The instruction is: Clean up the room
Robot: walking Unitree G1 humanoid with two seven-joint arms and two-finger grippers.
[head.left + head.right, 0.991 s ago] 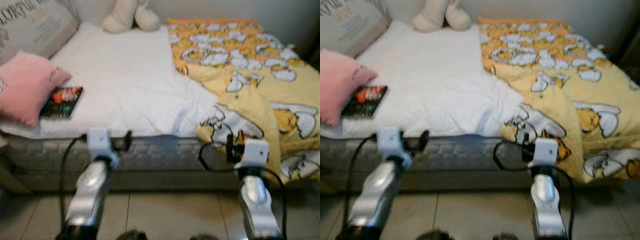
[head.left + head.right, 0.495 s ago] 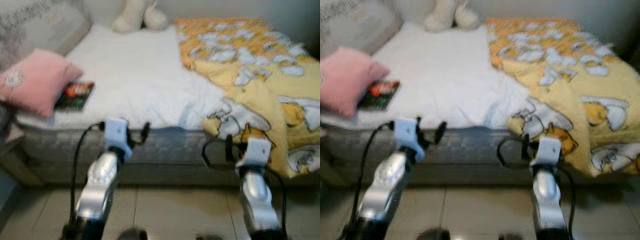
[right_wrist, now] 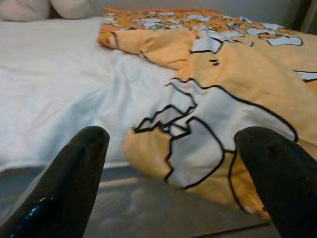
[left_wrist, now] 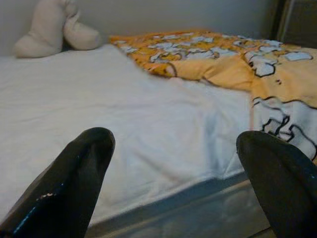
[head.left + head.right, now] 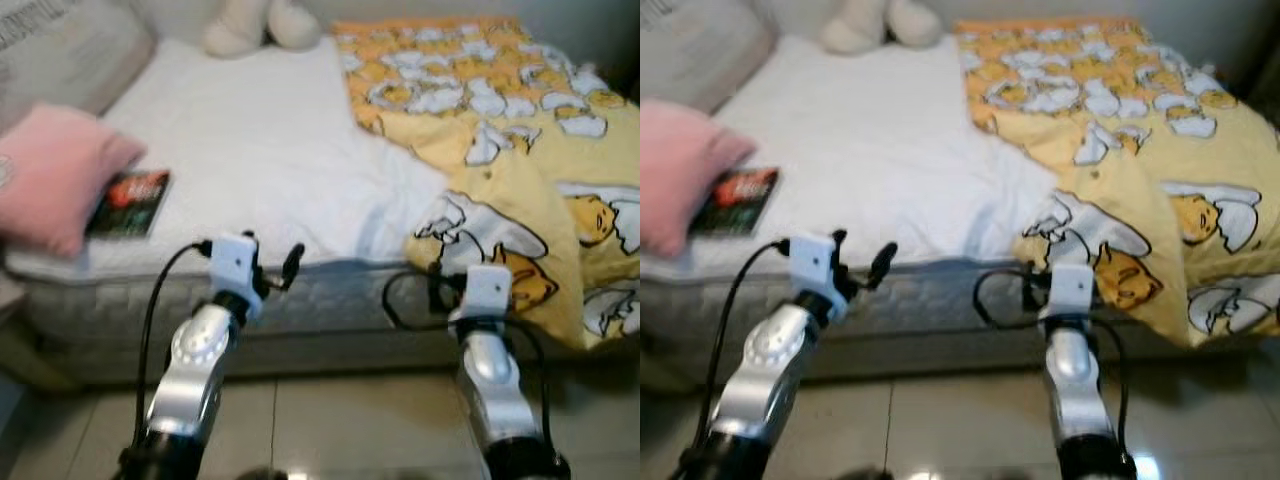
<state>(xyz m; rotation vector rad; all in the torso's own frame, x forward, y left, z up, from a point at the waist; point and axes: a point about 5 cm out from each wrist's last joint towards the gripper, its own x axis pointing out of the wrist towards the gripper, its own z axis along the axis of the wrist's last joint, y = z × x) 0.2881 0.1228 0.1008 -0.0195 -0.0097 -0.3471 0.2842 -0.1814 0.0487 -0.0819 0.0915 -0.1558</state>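
A bed with a white sheet stands in front of me. A yellow cartoon-print blanket lies bunched on its right half and hangs over the near edge. A dark book rests on the sheet beside a pink pillow. My left gripper is open, held just before the mattress edge, with nothing between its fingers. My right gripper is open too, facing the hanging corner of the blanket without touching it.
A cream plush toy sits at the far edge of the bed against the wall. A grey printed pillow leans at the far left. The grey mattress side blocks the way ahead, and tiled floor lies under my arms.
The whole picture swayed as the camera moved. My left arm has come inward and a little higher. Both grippers stay open and hold nothing.
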